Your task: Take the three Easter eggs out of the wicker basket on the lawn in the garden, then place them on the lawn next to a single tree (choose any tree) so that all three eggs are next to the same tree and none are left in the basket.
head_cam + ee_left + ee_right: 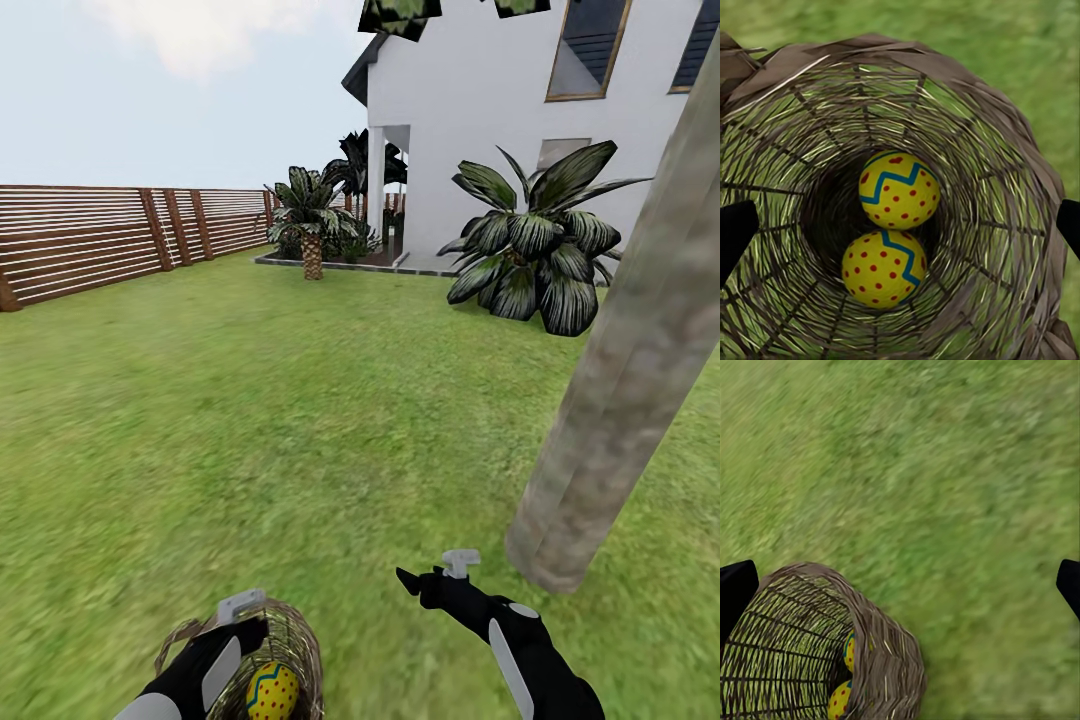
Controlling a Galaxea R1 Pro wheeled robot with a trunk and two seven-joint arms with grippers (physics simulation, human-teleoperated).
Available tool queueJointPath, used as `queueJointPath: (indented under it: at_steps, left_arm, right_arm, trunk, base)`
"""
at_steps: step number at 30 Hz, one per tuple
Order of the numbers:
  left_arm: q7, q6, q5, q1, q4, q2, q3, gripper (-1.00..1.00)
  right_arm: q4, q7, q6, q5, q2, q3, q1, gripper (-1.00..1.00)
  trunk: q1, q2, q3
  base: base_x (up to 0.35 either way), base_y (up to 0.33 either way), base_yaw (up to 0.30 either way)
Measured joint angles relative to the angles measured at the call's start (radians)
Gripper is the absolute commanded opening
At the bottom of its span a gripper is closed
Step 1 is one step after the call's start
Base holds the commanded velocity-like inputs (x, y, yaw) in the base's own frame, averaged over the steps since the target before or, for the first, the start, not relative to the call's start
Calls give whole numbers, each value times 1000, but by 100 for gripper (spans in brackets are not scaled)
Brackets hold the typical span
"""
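- Head view: the wicker basket (290, 640) sits at the bottom edge of the frame, left of centre, on the lawn (300, 420). The left gripper (240, 612) hangs over its rim, and one Easter egg (272, 692) shows inside. The right gripper (432, 578) hovers over bare grass at lower centre-right, near the foot of the tree (620, 390), whose trunk leans up toward the upper right. Behind stand a wooden fence (110, 240), a white house (480, 110) and a broad-leaved plant (535, 245).
- Left wrist view: the camera looks straight down the basket's mouth. Two eggs lie at the bottom, touching, the upper egg (898, 190) just above the lower egg (883, 268) in the frame. They look nearly round here, blunt ends hard to pick out. The dark fingertips sit at the frame's left and right edges, spread wide. A good reach would go down centred, clear of the weave, with the fingers closing across an egg's short axis.
- Right wrist view: the basket fills the lower left, eggs glimpsed through the wicker; the fingertips at both edges stand wide apart, holding nothing.
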Motion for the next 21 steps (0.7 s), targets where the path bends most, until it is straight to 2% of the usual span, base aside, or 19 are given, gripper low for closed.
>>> queueJointPath:
  at_steps: [8, 21]
  left_arm:
    - [68, 12, 3, 0, 0, 0, 1, 100]
    - [79, 14, 2, 0, 7, 0, 2, 100]
  right_arm:
    - [0, -2, 0, 0, 0, 0, 0, 100]
    - [0, -5, 0, 1, 0, 0, 0, 100]
  trunk:
    - [0, 0, 0]
    - [50, -91, -41]
  base:
    - [0, 0, 0]
    - [0, 0, 0]
